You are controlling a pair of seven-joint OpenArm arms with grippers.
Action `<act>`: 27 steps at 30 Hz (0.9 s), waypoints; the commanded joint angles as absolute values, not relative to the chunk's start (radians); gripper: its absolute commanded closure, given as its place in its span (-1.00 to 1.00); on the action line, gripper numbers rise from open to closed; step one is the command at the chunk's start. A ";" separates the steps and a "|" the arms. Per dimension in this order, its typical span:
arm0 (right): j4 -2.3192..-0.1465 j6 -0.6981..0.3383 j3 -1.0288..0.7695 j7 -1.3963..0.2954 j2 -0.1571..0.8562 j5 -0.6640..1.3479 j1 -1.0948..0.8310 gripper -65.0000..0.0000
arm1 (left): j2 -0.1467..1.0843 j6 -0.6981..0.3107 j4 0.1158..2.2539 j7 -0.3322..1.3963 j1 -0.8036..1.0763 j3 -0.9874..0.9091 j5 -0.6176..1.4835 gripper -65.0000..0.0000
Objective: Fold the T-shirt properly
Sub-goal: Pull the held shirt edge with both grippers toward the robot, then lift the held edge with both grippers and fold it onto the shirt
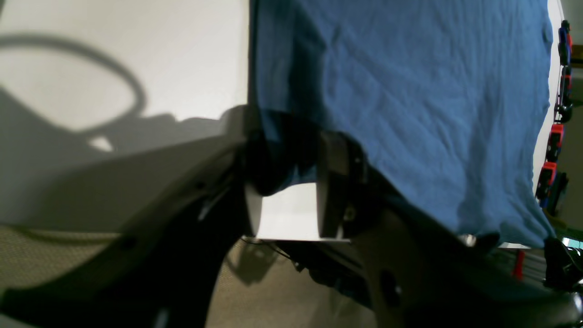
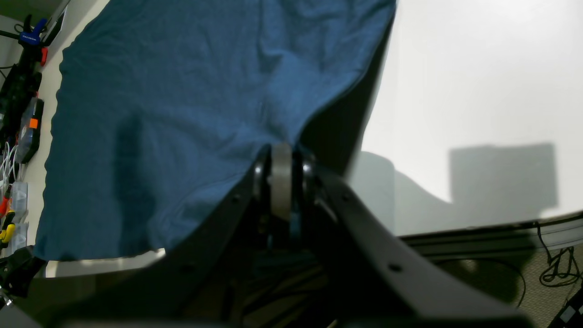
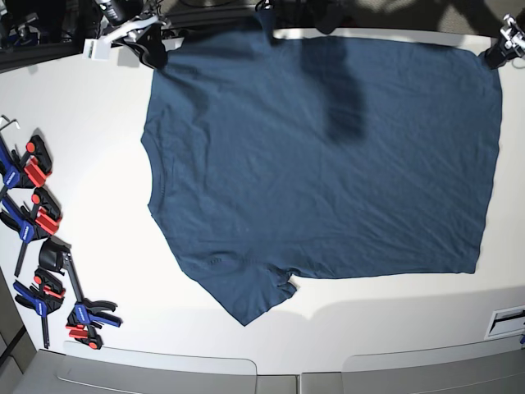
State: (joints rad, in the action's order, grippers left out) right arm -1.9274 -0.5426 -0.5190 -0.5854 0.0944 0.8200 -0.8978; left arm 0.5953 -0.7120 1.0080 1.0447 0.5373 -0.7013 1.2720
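The dark navy T-shirt (image 3: pixel 328 164) lies spread flat on the white table (image 3: pixel 98 148), neck to the left and hem to the right in the base view. My right gripper (image 2: pixel 281 155) is shut on the T-shirt (image 2: pixel 182 91) at its edge and holds that bit slightly raised; in the base view it sits at the top left (image 3: pixel 152 48). My left gripper (image 1: pixel 291 155) is at the shirt's top right corner (image 3: pixel 497 51). Its jaws stand apart, with the corner of the T-shirt (image 1: pixel 410 114) lying between the fingertips.
Several blue-and-red clamps (image 3: pixel 37 215) lie along the table's left side and also show in the wrist views as clamps (image 1: pixel 554 142) and a clamp (image 2: pixel 31 37). The table's edge (image 1: pixel 296 239) runs just behind the left gripper. Cables and gear (image 2: pixel 18 132) sit beyond the shirt.
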 commanded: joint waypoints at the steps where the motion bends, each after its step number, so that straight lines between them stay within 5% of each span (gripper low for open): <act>1: -1.948 -0.554 -0.524 -0.565 0.099 0.842 -0.909 1.00 | 0.604 -0.698 1.008 1.092 0.552 -0.699 1.200 0.46; 3: -1.948 -0.554 -0.524 -0.564 0.099 0.842 -0.909 1.00 | 0.604 -0.698 1.008 1.089 0.551 -0.699 1.185 0.50; 6: -1.948 -0.554 -0.524 -0.562 0.099 0.842 -0.908 1.00 | 0.604 -0.698 1.008 1.073 0.551 -0.699 1.178 1.00; 27: -2.063 -0.554 -0.524 -0.658 0.097 0.846 -0.950 1.00 | 0.612 -0.698 1.277 1.044 0.715 -0.884 1.311 1.00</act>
